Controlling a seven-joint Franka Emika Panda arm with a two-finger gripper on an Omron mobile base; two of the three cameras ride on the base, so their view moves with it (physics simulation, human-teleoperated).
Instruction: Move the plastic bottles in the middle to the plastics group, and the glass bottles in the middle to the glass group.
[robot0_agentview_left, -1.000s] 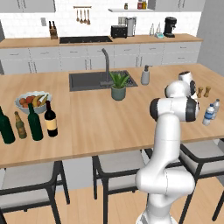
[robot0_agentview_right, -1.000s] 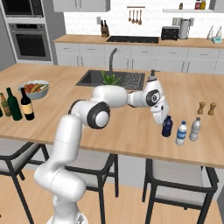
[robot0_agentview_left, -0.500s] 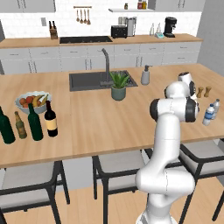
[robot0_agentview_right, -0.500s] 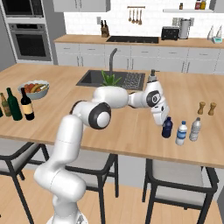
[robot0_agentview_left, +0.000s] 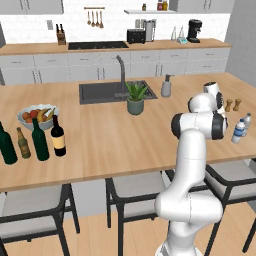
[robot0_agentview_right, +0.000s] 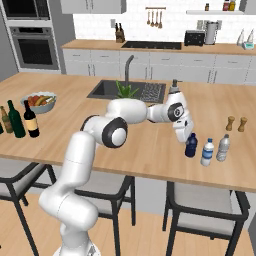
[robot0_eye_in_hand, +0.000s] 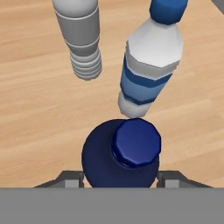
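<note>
Table (robot0_agentview_right: 150, 155): sink (robot0_agentview_right: 129, 91) near the far edge, plant (robot0_agentview_right: 125, 90) at the sink's front rim, soap dispenser (robot0_agentview_left: 166, 86) right of the sink. Left end: fruit bowl (robot0_agentview_left: 37, 115), and in front of it a row of four bottles (robot0_agentview_left: 31, 142) near the front edge. Right end: two shakers (robot0_agentview_right: 236, 123) side by side; nearer the front edge, two water bottles (robot0_agentview_right: 215, 150) side by side, short bottle (robot0_agentview_right: 190, 145) just left of them. Stools (robot0_agentview_right: 205, 212) tucked under the front edge.
</note>
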